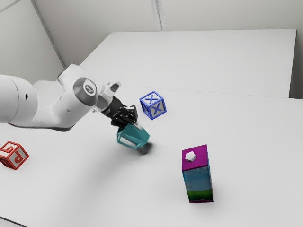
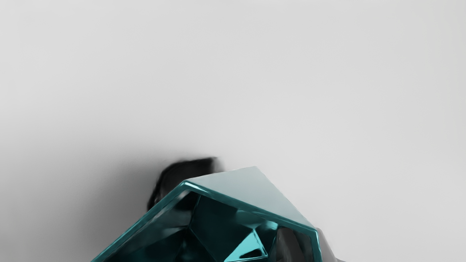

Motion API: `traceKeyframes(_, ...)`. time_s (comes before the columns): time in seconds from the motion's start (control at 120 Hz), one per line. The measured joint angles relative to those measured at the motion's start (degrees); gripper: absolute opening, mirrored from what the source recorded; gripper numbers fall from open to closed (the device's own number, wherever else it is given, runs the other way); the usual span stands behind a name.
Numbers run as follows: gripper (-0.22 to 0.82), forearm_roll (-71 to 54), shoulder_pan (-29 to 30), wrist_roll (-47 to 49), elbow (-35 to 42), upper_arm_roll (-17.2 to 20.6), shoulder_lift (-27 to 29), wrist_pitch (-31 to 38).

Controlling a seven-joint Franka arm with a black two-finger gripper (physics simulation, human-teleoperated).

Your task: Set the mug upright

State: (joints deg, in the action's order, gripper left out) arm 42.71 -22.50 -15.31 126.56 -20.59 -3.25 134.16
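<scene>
Left to right across the white tabletop (image 1: 255,132), in the exterior view: the red-edged, white-faced cubic block (image 1: 13,156) lies toward the near left corner; my black two-finger gripper (image 1: 126,119) appears clamped on the wall of the glossy teal, faceted mug (image 1: 136,136), tilted well in from the edges. I judge the mug light, stiff and rather slippery, perhaps brittle; a firm, moderate pinch on opposed wall faces near the rim should best resist slipping as it is turned.
</scene>
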Motion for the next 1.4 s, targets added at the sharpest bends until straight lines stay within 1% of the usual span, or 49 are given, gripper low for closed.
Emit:
traceKeyframes(0.125, -0.15, -12.3, 0.6, 1.4, 0.0, -0.3, 1.1, 2.6)
traceKeyframes(0.242, -0.15, -19.6, 0.8, 2.6, 0.1, -0.7, 1.2, 4.9)
traceKeyframes(0.375, -0.15, -24.7, 0.6, 3.7, 0.1, -1.2, 1.1, 6.3)
traceKeyframes(0.558, -0.15, -27.9, -0.2, 4.9, 0.2, -2.2, 0.6, 6.9)
traceKeyframes(0.658, -0.15, -31.2, -0.1, 6.0, 0.1, -2.6, 0.8, 5.3)
traceKeyframes(0.85, -0.15, -35.5, 0.7, 8.8, 0.1, -2.8, 1.2, 0.1)
traceKeyframes(1.083, -0.16, -40.1, 0.0, 13.1, 0.5, -2.9, 1.2, -5.2)
traceKeyframes(1.4, -0.15, -45.8, -0.4, 17.9, 0.0, -2.8, -0.3, -8.2)
